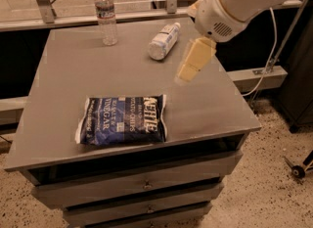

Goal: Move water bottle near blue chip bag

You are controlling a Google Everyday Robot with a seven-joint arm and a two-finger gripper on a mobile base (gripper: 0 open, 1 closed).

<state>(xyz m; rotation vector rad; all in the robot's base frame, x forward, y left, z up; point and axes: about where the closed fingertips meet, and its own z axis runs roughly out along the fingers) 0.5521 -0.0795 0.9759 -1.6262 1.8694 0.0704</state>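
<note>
The water bottle (106,14), slim and clear with a white cap and a dark label band, stands upright at the back left of the grey table (63,75). The blue chip bag (122,119) lies flat near the table's front edge, well apart from the bottle. My gripper (185,75), cream-coloured, hangs from the white arm (230,7) above the right middle of the table. It is right of the bag and far right of the bottle, and it holds nothing that I can see.
A stubbier bottle with a white label (163,41) lies on its side at the back middle, just left of my gripper. The table has drawers (142,185) below. A rail (73,21) runs behind it. A cable (266,60) hangs at the right.
</note>
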